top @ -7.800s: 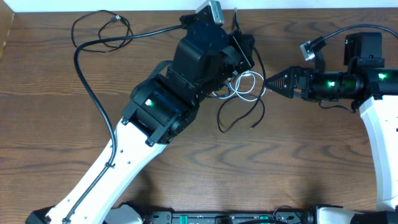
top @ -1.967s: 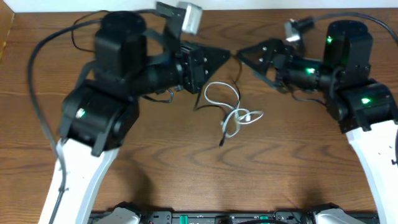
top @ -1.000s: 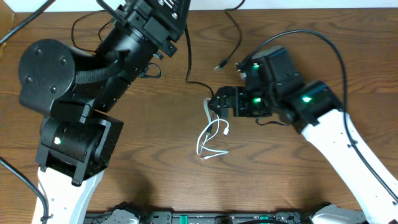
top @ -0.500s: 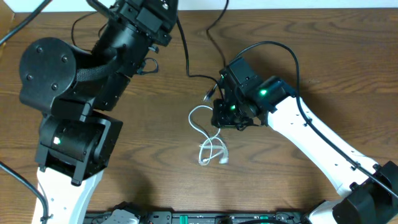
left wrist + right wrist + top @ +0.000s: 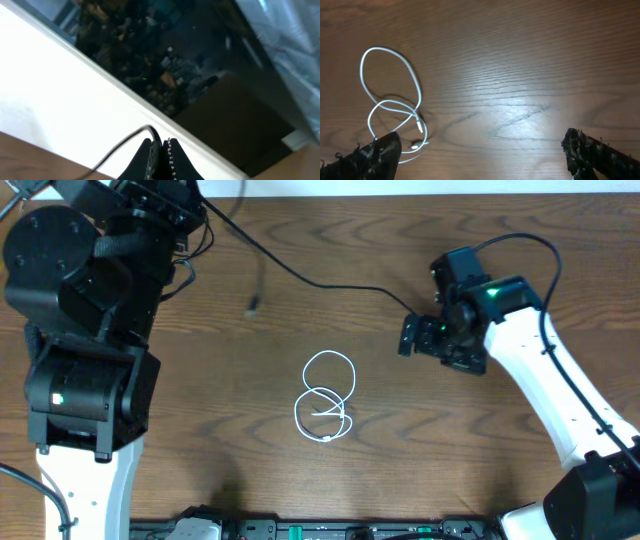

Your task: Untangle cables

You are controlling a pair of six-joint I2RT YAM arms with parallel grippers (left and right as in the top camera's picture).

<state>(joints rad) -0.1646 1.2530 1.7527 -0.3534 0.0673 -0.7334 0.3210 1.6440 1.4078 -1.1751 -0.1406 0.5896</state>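
Note:
The white cable [image 5: 325,405] lies alone in two loose loops at the table's middle. It also shows in the right wrist view [image 5: 395,107], with its plug ends inside the loops. One black cable [image 5: 320,283] runs from the top left across to beside my right gripper [image 5: 425,340]. That gripper is open and empty over bare wood, right of the white cable; in its wrist view the fingers [image 5: 480,150] stand far apart. A second black cable end [image 5: 254,304] shows left of centre. My left gripper [image 5: 161,145] is raised past the table's far edge, shut on a black cable [image 5: 127,142].
The bulky left arm [image 5: 90,330] covers the table's left side. The right arm [image 5: 540,380] reaches in from the right. Thick black arm wiring [image 5: 520,242] arcs over the right wrist. The table's far edge [image 5: 400,194] runs along the top.
The left arm has pulled up and left, drawing the black cables off the white one. The right gripper has moved right, away from the white cable, which now lies alone.

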